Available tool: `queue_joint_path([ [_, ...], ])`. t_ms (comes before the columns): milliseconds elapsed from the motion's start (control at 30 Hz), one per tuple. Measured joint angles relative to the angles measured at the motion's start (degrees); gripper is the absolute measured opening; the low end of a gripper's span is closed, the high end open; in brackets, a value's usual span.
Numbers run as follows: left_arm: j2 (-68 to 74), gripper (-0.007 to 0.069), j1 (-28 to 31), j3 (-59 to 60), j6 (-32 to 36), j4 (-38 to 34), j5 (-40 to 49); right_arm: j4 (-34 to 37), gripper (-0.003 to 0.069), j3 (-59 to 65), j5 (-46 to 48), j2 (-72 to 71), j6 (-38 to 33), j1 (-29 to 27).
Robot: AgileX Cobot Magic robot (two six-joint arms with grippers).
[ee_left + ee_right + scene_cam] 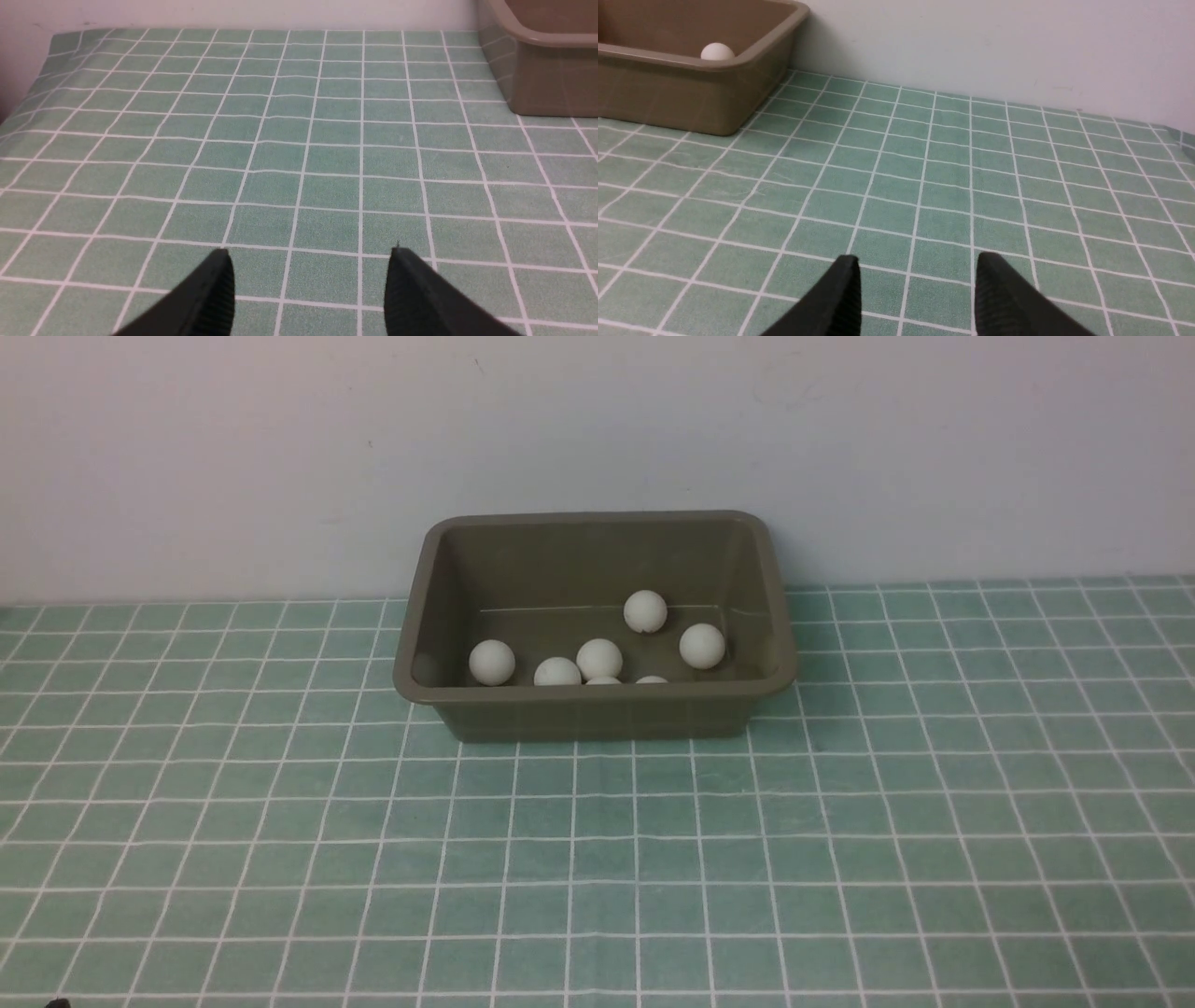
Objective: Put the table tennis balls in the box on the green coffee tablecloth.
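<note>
We see the box (595, 709) standing on the green coffee tablecloth (597, 859), close to the pale wall (597, 429) at the far side of the surface. All the table tennis balls (598, 658) that we can find lie inside it. Five show whole on its floor: one toward the left wall, two touching or nearly so near the middle, one farther back, and one toward the right wall. Two more peek over the near rim, mostly hidden, so seven in all as far as we can count.

In the left wrist view the left claw (310, 280) hangs over bare cloth with its fingers apart and nothing between them; a corner of the box sits at the edge of that picture.

In the right wrist view the right claw (917, 289) also shows a gap between its two fingers, empty, over the cloth, well apart from the box, where a single ball shows above the rim.
</note>
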Motion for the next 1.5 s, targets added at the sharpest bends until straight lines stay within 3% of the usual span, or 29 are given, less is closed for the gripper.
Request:
queue_joint_path([
  [1500, 0.0, 0.0394, 0.0, 0.0, 0.0, 0.0, 0.0, 0.5, 0.0317, -0.1, 0.6, 0.0, 0.3, 1.2],
])
